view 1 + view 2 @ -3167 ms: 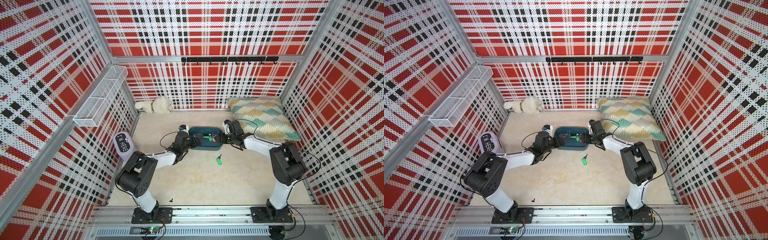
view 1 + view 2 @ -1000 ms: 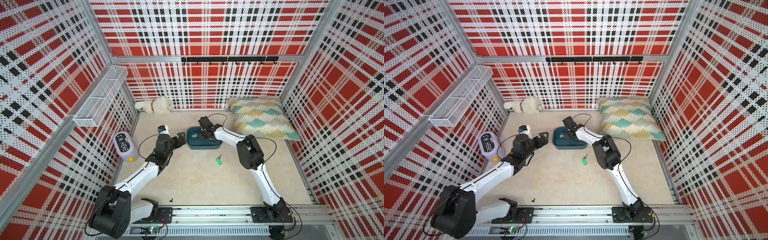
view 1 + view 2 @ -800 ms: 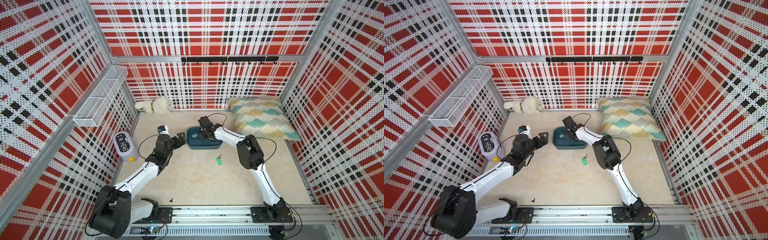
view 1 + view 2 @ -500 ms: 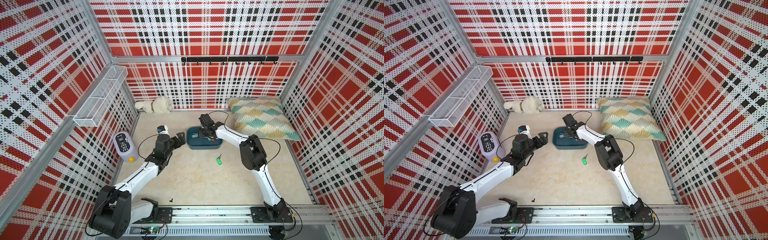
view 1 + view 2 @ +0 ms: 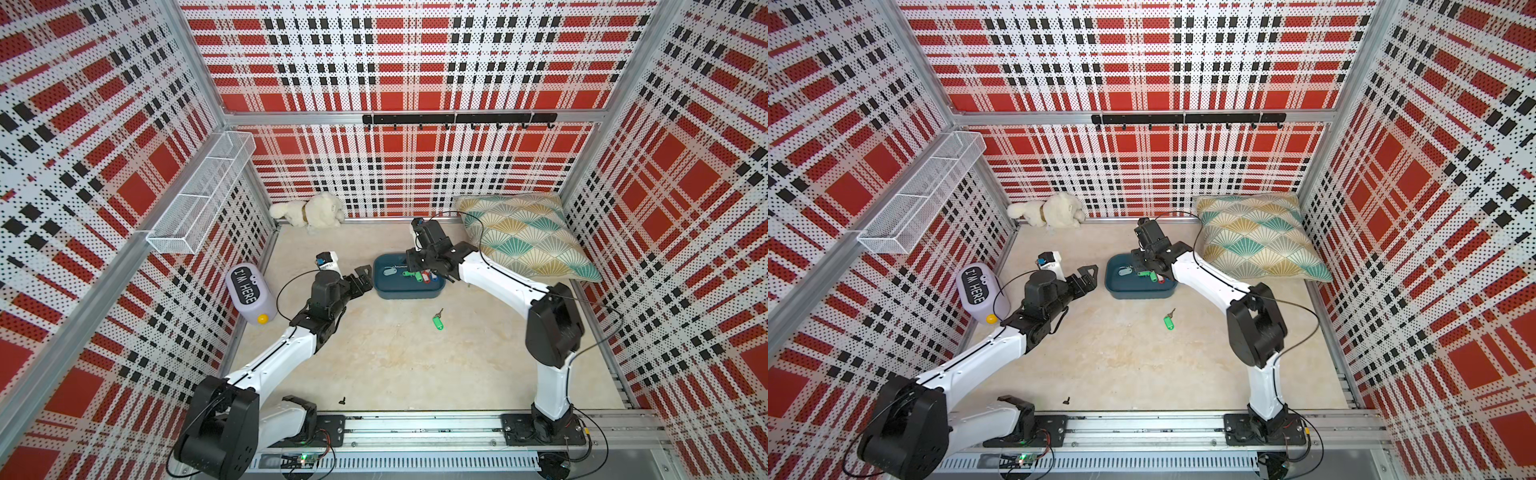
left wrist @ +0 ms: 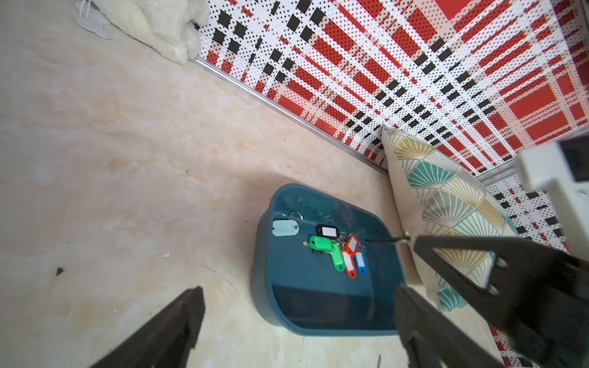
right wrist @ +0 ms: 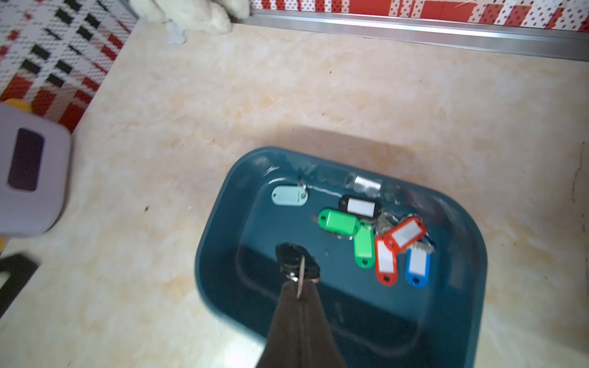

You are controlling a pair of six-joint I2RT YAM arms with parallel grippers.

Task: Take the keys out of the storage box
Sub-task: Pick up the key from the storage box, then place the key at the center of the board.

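keys [image 7: 363, 245]: seven lie in the box [image 7: 216, 229], small metal keys on rings with glossy oblong plastic tags; the pale teal one apart, black, two green, two red-orange and blue bunched.
held key [image 7: 294, 259]: black-tagged, hanging over the inside of the box, its metal end pinched in the right jaws.
loose key [image 5: 436, 322]: green-tagged, flat on the table [image 5: 395, 365], near the box on the robot's side.
box: dark teal plastic, shallow, rounded rectangle, smooth shiny walls; toward the back of the table.
right jaws: closed on the held key.
left jaws: wide open and empty, just beside the box's end (touching or not, I cannot tell).
table: beige, marbled, matt, with a few dark specks.
cushion [image 5: 523, 237]: soft cloth, fan pattern in teal, mustard and cream; back right corner, near the box.
plush [image 5: 311, 210]: white, fluffy, against the back wall.
container [image 5: 249, 293]: lavender, rounded, "I'M HERE" on a black patch; by the left wall.
walls [image 5: 395, 62]: perforated panels in red, black and white plaid, aluminium posts [image 5: 193, 62]; black hook rail [image 5: 457, 119] on the back one, white wire-mesh basket [image 5: 199, 199] on the left one.
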